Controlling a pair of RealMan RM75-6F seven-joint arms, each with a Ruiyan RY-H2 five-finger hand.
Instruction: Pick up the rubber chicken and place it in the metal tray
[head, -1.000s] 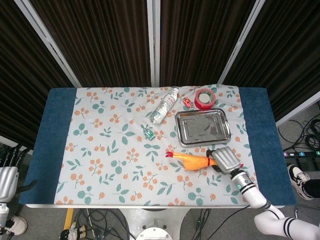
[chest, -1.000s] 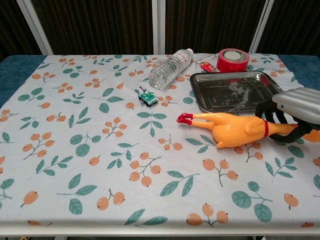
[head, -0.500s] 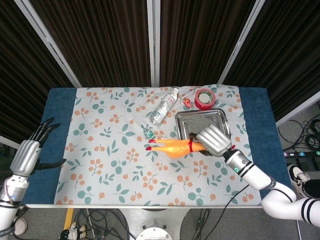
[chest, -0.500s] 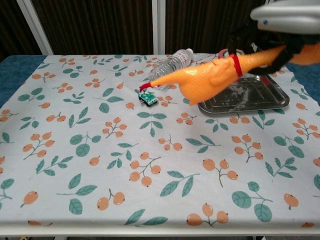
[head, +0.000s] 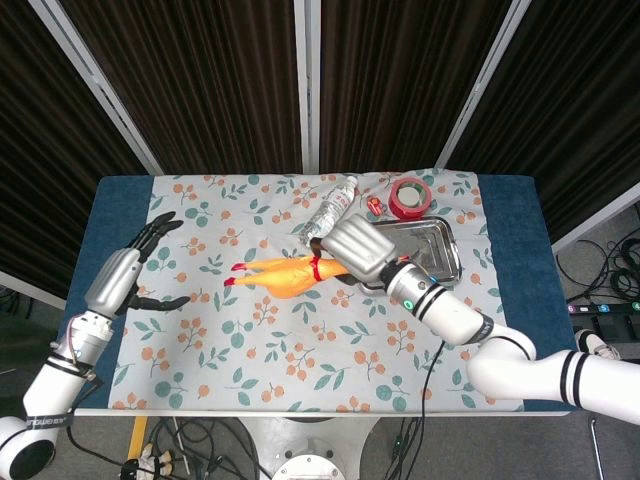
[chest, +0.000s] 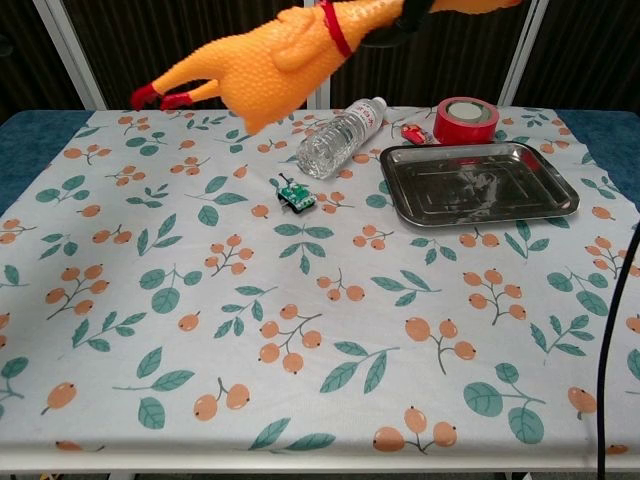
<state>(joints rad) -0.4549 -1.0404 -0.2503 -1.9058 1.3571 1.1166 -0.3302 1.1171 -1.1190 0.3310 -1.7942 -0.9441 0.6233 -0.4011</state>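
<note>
My right hand (head: 356, 248) grips the orange rubber chicken (head: 283, 274) by its neck end and holds it high in the air over the middle of the table. The chicken (chest: 262, 64) hangs nearly level, its red feet pointing left. In the chest view only a dark sliver of that hand (chest: 402, 22) shows at the top edge. The metal tray (head: 438, 240) lies bare on the right side of the cloth, and the same tray (chest: 478, 184) shows nothing inside in the chest view. My left hand (head: 126, 275) hovers open over the table's left edge, fingers spread.
A clear plastic bottle (chest: 339, 138) lies left of the tray. A red tape roll (chest: 465, 119) and a small red item (chest: 416, 132) sit behind the tray. A small green toy (chest: 294, 195) rests near the table's middle. The floral cloth (chest: 200, 330) covers the table.
My right hand has lifted the chicken off the cloth, higher and leftward, from in front of the tray to above the table's middle. My left hand has come up over the left edge.
</note>
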